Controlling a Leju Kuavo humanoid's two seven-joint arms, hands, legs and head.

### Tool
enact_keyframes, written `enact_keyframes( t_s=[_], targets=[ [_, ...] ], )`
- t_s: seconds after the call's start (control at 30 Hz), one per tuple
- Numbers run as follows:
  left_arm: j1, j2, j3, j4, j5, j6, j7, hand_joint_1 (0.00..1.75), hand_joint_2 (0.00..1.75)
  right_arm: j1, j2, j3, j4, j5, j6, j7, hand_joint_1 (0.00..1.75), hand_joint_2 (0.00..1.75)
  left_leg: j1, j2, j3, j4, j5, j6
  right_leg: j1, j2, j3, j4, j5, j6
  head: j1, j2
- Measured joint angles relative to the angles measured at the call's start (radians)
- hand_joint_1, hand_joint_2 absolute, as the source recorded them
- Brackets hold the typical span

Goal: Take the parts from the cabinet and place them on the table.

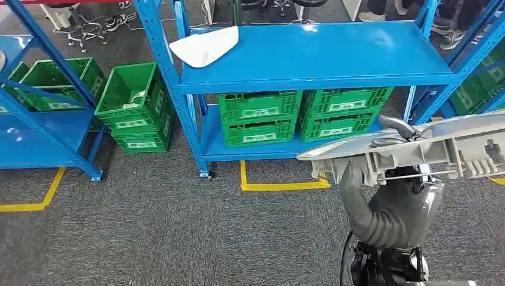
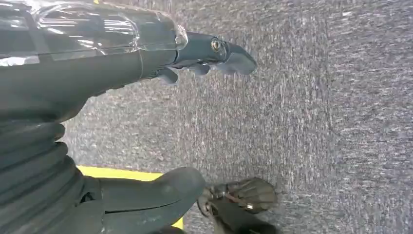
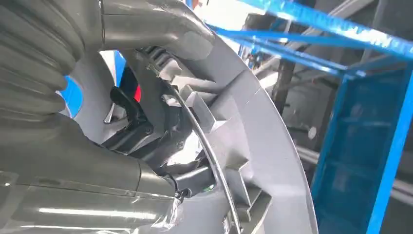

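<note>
Two-tier blue steel rack (image 1: 321,56) dead ahead, biggest thing in shot: smooth painted shelf, perforated uprights, prob. the "cabinet" of the task. Beneath, on lower shelf, four green plastic crates (image 1: 259,118) w/ slotted ribbed walls, stacked in pairs; more green crates (image 1: 134,98) on the floor at left, by a second blue rack (image 1: 36,128). Underfoot, coarse grey carpet (image 1: 149,226) w/ yellow tape lines (image 1: 280,185), likely marking rack position. On top shelf, one white curved panel (image 1: 205,44), smooth, lying flat near left upright, untaken as yet. Nearer, long pale grey moulded part (image 1: 417,149), rigid plastic by look, ribbed underside w/ clips and a thin wire, carried roughly level clear of the rack, presumably so as to swing toward the table w/o snagging. Right hand (image 1: 390,152) clamped on it, fingers over top edge, thumb under, per right wrist view against the ribs. Left hand (image 2: 209,53) hanging over carpet, holding nothing, fingers apart. No table in shot; judged mid-carry.
</note>
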Motion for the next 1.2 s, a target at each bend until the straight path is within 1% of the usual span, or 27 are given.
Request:
enact_keyframes(
  t_s=[0.1,0.13,0.17,0.2,0.23,0.3,0.33,0.37,0.4,0.47,0.5,0.53,0.63,0.67,0.7,0.73,0.8,0.83,0.87,0.9,0.93,0.97,1.0,1.03,1.07,1.17,1.2],
  targets=[
    [0.001,-0.004,0.000,0.000,0.000,0.000,-0.002,0.00,1.75,-0.002,0.000,0.000,0.005,-0.002,0.000,0.005,1.75,1.75,-0.007,-0.042,-0.011,-0.008,0.012,-0.003,0.000,-0.034,0.002,-0.004,0.004,0.009,-0.002,0.000],
    [0.002,-0.004,0.000,0.000,0.000,0.000,-0.002,0.00,1.75,-0.002,0.000,0.001,0.006,-0.002,0.000,0.006,1.75,1.75,-0.005,-0.056,-0.012,-0.016,0.019,0.002,0.002,-0.049,0.007,-0.007,0.005,0.016,-0.002,0.000],
    [0.002,-0.004,0.000,0.000,0.000,0.000,-0.002,0.00,1.75,-0.004,-0.001,0.002,0.006,-0.002,0.000,0.007,1.75,1.75,0.008,-0.069,-0.002,-0.030,0.032,0.003,-0.002,-0.023,0.004,-0.002,-0.010,0.024,-0.001,0.000],
    [0.000,-0.007,0.000,0.000,0.000,0.000,-0.002,0.00,1.75,-0.004,-0.001,0.002,0.007,-0.002,0.000,0.007,1.75,1.75,0.008,-0.085,-0.005,-0.031,0.038,0.010,-0.005,0.042,-0.007,0.030,-0.037,0.027,0.003,0.000],
    [-0.003,-0.008,0.000,0.000,0.000,0.000,-0.003,0.00,1.75,-0.003,0.000,0.005,0.008,-0.003,0.000,0.007,1.75,1.75,0.008,-0.099,-0.008,-0.031,0.041,0.014,-0.005,0.074,-0.034,0.098,-0.078,0.028,0.010,0.000],
    [-0.002,-0.010,0.000,0.000,0.000,0.002,-0.005,0.00,1.75,-0.003,-0.001,0.010,0.016,-0.016,0.000,0.004,1.75,1.75,0.004,-0.129,-0.012,-0.031,0.044,0.019,-0.003,0.090,-0.101,0.257,-0.146,0.032,0.020,0.000],
    [0.000,-0.010,0.000,0.000,0.000,0.004,-0.009,0.00,1.75,-0.003,-0.001,0.018,0.020,-0.025,0.000,0.001,1.75,1.75,0.001,-0.145,-0.012,-0.030,0.045,0.021,-0.002,0.091,-0.119,0.295,-0.148,0.032,0.021,0.000],
    [0.002,-0.010,0.000,0.000,0.000,0.007,-0.016,0.00,1.75,-0.005,-0.001,0.024,0.026,-0.036,0.000,-0.004,1.75,1.75,0.000,-0.159,-0.012,-0.028,0.046,0.021,-0.001,0.092,-0.115,0.284,-0.126,0.029,0.022,0.000],
    [0.003,-0.009,0.000,0.000,0.000,0.010,-0.028,0.00,1.75,-0.010,0.000,0.029,0.032,-0.046,0.000,-0.011,1.75,1.75,-0.002,-0.174,-0.012,-0.026,0.046,0.021,-0.001,0.094,-0.091,0.230,-0.084,0.024,0.023,0.000],
    [0.003,-0.007,0.000,0.000,0.002,0.015,-0.040,0.00,1.75,-0.023,0.000,0.036,0.042,-0.055,0.001,-0.016,1.75,1.75,-0.005,-0.199,-0.010,-0.020,0.045,0.021,0.000,0.119,-0.013,0.054,0.016,0.010,0.027,0.000],
    [0.003,-0.010,0.000,0.000,0.008,0.018,-0.037,0.00,1.75,-0.032,-0.001,0.043,0.048,-0.057,0.001,-0.016,1.75,1.75,-0.002,-0.203,-0.015,-0.020,0.046,0.019,-0.004,0.161,0.002,0.021,0.001,-0.002,0.024,0.000],
    [0.000,-0.009,0.000,0.000,0.015,0.021,-0.029,0.00,1.75,-0.036,-0.001,0.048,0.052,-0.061,0.001,-0.015,1.75,1.75,-0.003,-0.215,-0.025,-0.012,0.046,0.014,-0.002,0.162,0.009,-0.004,0.011,-0.001,0.017,0.000],
    [0.004,-0.010,0.002,0.000,0.040,0.031,0.009,0.00,1.75,-0.055,-0.003,0.063,0.065,-0.073,0.002,-0.010,1.75,1.75,0.003,-0.232,-0.041,-0.015,0.057,-0.005,0.004,0.140,0.010,-0.020,0.007,-0.012,0.025,0.000],
    [0.004,-0.005,0.003,0.000,0.042,0.034,0.018,0.00,1.75,-0.059,-0.004,0.069,0.069,-0.075,0.003,-0.010,1.75,1.75,-0.002,-0.236,-0.040,-0.016,0.053,-0.006,-0.010,0.125,0.017,-0.038,0.016,-0.015,0.026,0.000],
    [0.006,-0.008,0.003,0.000,0.043,0.036,0.023,0.00,1.75,-0.062,-0.005,0.072,0.072,-0.077,0.003,-0.010,1.75,1.75,-0.010,-0.170,-0.046,-0.001,0.038,-0.013,-0.009,0.115,0.025,-0.046,0.020,-0.017,0.025,0.000],
    [0.004,-0.007,0.003,0.000,0.043,0.036,0.026,0.00,1.75,-0.063,-0.005,0.074,0.075,-0.079,0.002,-0.011,1.75,1.75,-0.003,-0.130,-0.075,0.052,0.002,-0.025,-0.012,0.102,0.027,-0.050,0.021,-0.018,0.009,0.000],
    [0.001,-0.006,0.003,0.000,0.043,0.035,0.032,0.00,1.75,-0.063,-0.006,0.075,0.080,-0.090,0.003,-0.015,1.75,1.75,0.019,-0.121,-0.158,0.214,-0.069,-0.044,-0.014,0.074,0.027,-0.050,0.019,-0.016,0.009,0.000],
    [0.002,-0.006,0.004,0.000,0.041,0.034,0.032,0.00,1.75,-0.063,-0.006,0.077,0.084,-0.100,0.003,-0.024,1.75,1.75,0.027,-0.122,-0.190,0.271,-0.084,-0.052,-0.017,0.060,0.026,-0.049,0.017,-0.013,0.008,0.000],
    [0.003,-0.005,0.005,0.000,0.038,0.030,0.032,0.00,1.75,-0.063,-0.006,0.083,0.089,-0.109,0.003,-0.037,1.75,1.75,0.035,-0.122,-0.200,0.284,-0.073,-0.060,-0.019,0.048,0.028,-0.049,0.015,-0.010,0.009,0.000],
    [0.005,-0.002,0.006,0.000,0.035,0.026,0.032,0.00,1.75,-0.063,-0.006,0.088,0.094,-0.114,0.003,-0.049,1.75,1.75,0.042,-0.121,-0.184,0.250,-0.042,-0.067,-0.023,0.037,0.030,-0.048,0.013,-0.005,0.008,0.000],
    [0.005,0.001,0.008,0.000,0.032,0.021,0.032,0.00,1.75,-0.064,-0.006,0.093,0.098,-0.116,0.002,-0.058,1.75,1.75,0.048,-0.112,-0.145,0.173,0.005,-0.074,-0.027,0.025,0.033,-0.046,0.009,0.002,0.009,0.000],
    [0.005,0.004,0.010,0.000,0.030,0.021,0.030,0.00,1.75,-0.066,-0.005,0.097,0.102,-0.116,0.003,-0.064,1.75,1.75,0.051,-0.088,-0.091,0.071,0.055,-0.080,-0.032,0.015,0.038,-0.042,0.004,0.010,0.009,0.000],
    [0.004,0.006,0.012,0.000,0.031,0.022,0.021,0.00,1.75,-0.071,-0.006,0.103,0.107,-0.121,0.003,-0.064,1.75,1.75,0.049,-0.028,-0.052,-0.009,0.064,-0.087,-0.032,0.007,0.043,-0.039,-0.003,0.020,0.008,0.000],
    [0.001,0.006,0.013,0.000,0.031,0.022,0.013,0.00,1.75,-0.075,-0.005,0.107,0.110,-0.132,0.003,-0.064,1.75,1.75,0.038,-0.023,-0.048,-0.009,0.055,-0.073,-0.027,0.003,0.043,-0.037,-0.006,0.029,0.004,0.000],
    [0.001,0.010,0.018,0.000,0.031,0.021,-0.001,0.00,1.75,-0.079,-0.005,0.114,0.115,-0.148,0.003,-0.067,1.75,1.75,0.034,-0.034,-0.053,-0.007,0.055,-0.057,-0.027,-0.002,0.045,-0.039,-0.005,0.036,0.007,0.000],
    [0.001,0.021,0.022,0.000,0.031,0.020,-0.029,0.00,1.75,-0.083,-0.002,0.129,0.127,-0.181,0.003,-0.101,1.75,1.75,0.030,-0.065,-0.060,-0.008,0.057,-0.030,-0.033,-0.025,0.054,-0.050,-0.005,0.058,0.010,0.000],
    [0.001,0.022,0.023,-0.001,0.030,0.020,-0.034,0.00,1.75,-0.086,0.000,0.131,0.132,-0.188,0.003,-0.111,1.75,1.75,0.034,-0.079,-0.058,-0.012,0.063,-0.021,-0.037,0.017,0.051,-0.036,-0.025,0.062,0.021,0.000]
  ],
)
